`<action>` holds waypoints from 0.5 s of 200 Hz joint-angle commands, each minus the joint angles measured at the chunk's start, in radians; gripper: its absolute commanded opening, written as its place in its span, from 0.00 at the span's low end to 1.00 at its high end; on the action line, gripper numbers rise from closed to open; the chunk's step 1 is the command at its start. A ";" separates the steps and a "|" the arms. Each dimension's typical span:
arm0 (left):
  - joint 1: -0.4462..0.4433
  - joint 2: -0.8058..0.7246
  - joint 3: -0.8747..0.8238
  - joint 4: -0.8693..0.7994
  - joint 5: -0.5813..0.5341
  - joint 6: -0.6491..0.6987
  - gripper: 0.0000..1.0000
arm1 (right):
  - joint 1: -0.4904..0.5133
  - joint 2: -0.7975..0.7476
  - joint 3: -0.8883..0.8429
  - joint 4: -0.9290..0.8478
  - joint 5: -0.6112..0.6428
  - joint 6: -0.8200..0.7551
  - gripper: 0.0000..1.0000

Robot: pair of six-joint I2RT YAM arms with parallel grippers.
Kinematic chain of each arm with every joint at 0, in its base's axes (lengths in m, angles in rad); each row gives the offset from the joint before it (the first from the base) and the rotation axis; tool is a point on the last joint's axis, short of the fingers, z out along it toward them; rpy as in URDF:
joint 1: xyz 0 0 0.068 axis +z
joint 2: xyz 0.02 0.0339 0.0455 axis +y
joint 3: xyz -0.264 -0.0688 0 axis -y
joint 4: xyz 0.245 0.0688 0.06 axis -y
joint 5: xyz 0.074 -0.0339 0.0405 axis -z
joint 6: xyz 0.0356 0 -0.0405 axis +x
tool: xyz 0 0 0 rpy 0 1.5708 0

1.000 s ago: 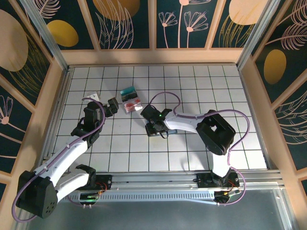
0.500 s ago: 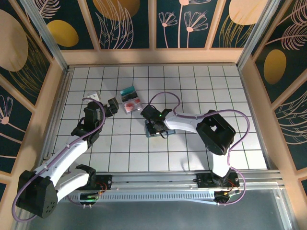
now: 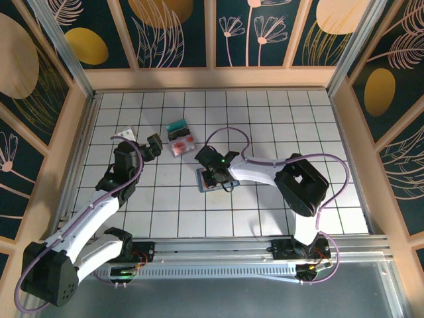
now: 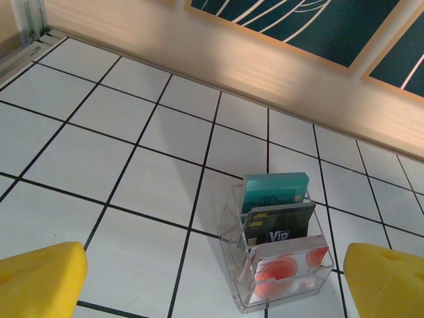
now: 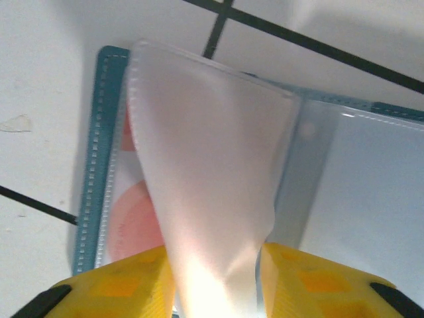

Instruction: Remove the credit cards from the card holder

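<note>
Right gripper [image 5: 213,270] pinches a clear pocket [image 5: 205,165] of the card holder [image 5: 91,165] — not the red-pink card [image 5: 129,225] inside — so lifting could drag the holder; left gripper [image 3: 156,144] wide, empty.

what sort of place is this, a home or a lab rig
Most likely a staged robot test cell, not a home: a white gridded tile floor, wood-framed wallpaper panels boxing it in, and a left arm and right arm bolted to a metal rail.
</note>
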 commanded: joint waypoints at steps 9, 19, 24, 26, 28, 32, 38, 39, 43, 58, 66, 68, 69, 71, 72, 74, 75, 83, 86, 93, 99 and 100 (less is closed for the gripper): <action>0.006 -0.011 0.005 0.011 -0.013 0.002 0.99 | 0.007 -0.024 0.013 -0.067 0.100 0.023 0.41; 0.007 -0.011 0.007 0.010 -0.013 0.002 0.99 | 0.006 -0.029 0.014 -0.070 0.113 0.029 0.42; 0.007 -0.011 0.007 0.009 -0.012 0.003 0.99 | 0.006 -0.033 0.014 -0.072 0.119 0.033 0.41; 0.007 -0.011 0.007 0.009 -0.014 0.003 0.99 | 0.006 -0.036 0.014 -0.073 0.121 0.033 0.42; 0.007 -0.012 0.007 0.009 -0.014 0.003 0.99 | 0.006 -0.037 0.013 -0.074 0.123 0.034 0.41; 0.007 -0.013 0.007 0.008 -0.014 0.002 0.99 | 0.006 -0.041 0.014 -0.075 0.127 0.036 0.42; 0.007 -0.013 0.007 0.006 -0.016 0.002 0.99 | 0.006 -0.047 0.013 -0.078 0.133 0.040 0.42; 0.007 -0.013 0.007 0.006 -0.016 0.002 0.99 | 0.006 -0.048 0.013 -0.078 0.133 0.040 0.42; 0.007 -0.013 0.007 0.006 -0.016 0.002 0.99 | 0.007 -0.051 0.013 -0.080 0.138 0.042 0.42; 0.007 -0.014 0.008 0.003 -0.019 0.002 0.99 | 0.002 -0.066 0.007 -0.082 0.155 0.052 0.41; 0.007 -0.013 0.011 0.001 -0.020 0.004 0.99 | -0.001 -0.071 0.002 -0.082 0.163 0.058 0.41; 0.007 -0.013 0.011 0.001 -0.020 0.004 0.99 | -0.003 -0.072 0.001 -0.083 0.164 0.061 0.40; 0.007 -0.013 0.011 0.001 -0.019 0.005 0.99 | -0.003 -0.073 0.000 -0.084 0.164 0.062 0.40; 0.007 -0.013 0.011 0.001 -0.019 0.005 0.99 | -0.004 -0.074 -0.002 -0.084 0.166 0.064 0.40; 0.007 -0.013 0.011 0.001 -0.018 0.005 0.99 | -0.005 -0.075 -0.002 -0.084 0.167 0.066 0.40; 0.007 -0.013 0.011 0.001 -0.018 0.007 0.99 | -0.007 -0.076 -0.004 -0.084 0.168 0.068 0.40; 0.007 -0.013 0.011 0.001 -0.018 0.007 0.99 | -0.008 -0.077 -0.005 -0.084 0.169 0.068 0.40; 0.007 -0.013 0.013 -0.001 -0.014 0.010 0.99 | -0.013 -0.082 -0.010 -0.084 0.171 0.075 0.39; 0.007 -0.013 0.015 -0.001 -0.013 0.010 0.99 | -0.016 -0.084 -0.013 -0.085 0.172 0.077 0.38; 0.007 -0.013 0.017 -0.001 -0.009 0.016 0.99 | -0.021 -0.089 -0.018 -0.085 0.175 0.082 0.38; 0.007 -0.013 0.017 -0.002 -0.004 0.020 0.99 | -0.026 -0.092 -0.023 -0.083 0.174 0.086 0.37; 0.007 -0.013 0.017 -0.002 -0.003 0.022 0.99 | -0.026 -0.092 -0.024 -0.084 0.175 0.086 0.37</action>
